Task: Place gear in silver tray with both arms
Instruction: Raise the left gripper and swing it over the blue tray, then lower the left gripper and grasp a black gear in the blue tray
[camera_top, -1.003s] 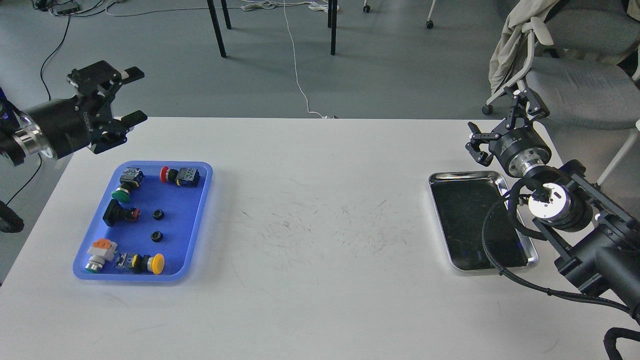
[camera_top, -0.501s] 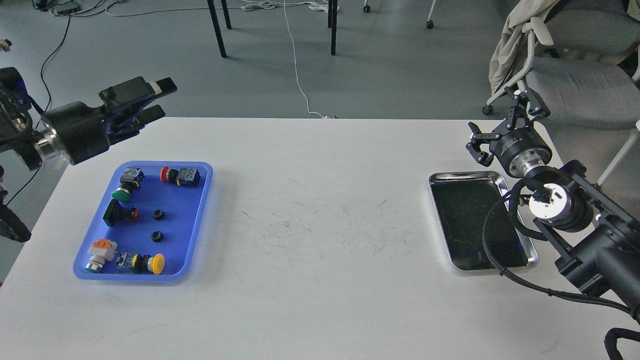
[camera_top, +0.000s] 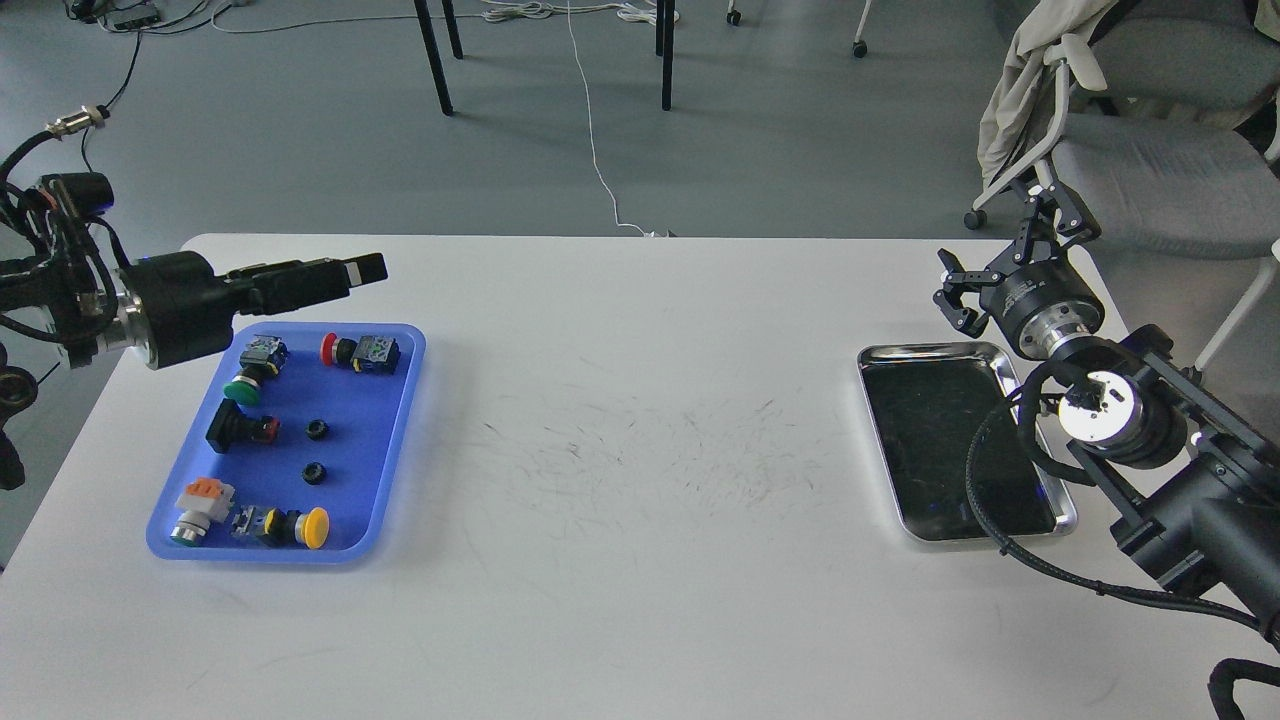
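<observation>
The silver tray (camera_top: 965, 445) lies at about three o'clock on the white table (camera_top: 640, 450), near the right edge, its dark mirror bottom bare. Just past the tray's far right corner, at one o'clock from it, the right gripper (camera_top: 1005, 250) hangs above the table edge; its two fingers stand wide apart, one pointing toward the tray's side, the other up toward the chair (camera_top: 1130, 130), holding nothing. The right arm (camera_top: 1150, 440) runs back from it toward four o'clock, with a silver wrist ring and a black cable looping over the tray's right rim.

Far across, at nine o'clock, the blue tray (camera_top: 400, 400) holds several push-button switches and two small black gear-like rings (camera_top: 316, 451). Above its far edge the left gripper (camera_top: 345, 272) reaches horizontally toward three o'clock, seen edge-on so that the fingers overlap; whether they are parted cannot be told. The left arm (camera_top: 170, 305) comes in from the left edge. No writing on either arm is legible.
</observation>
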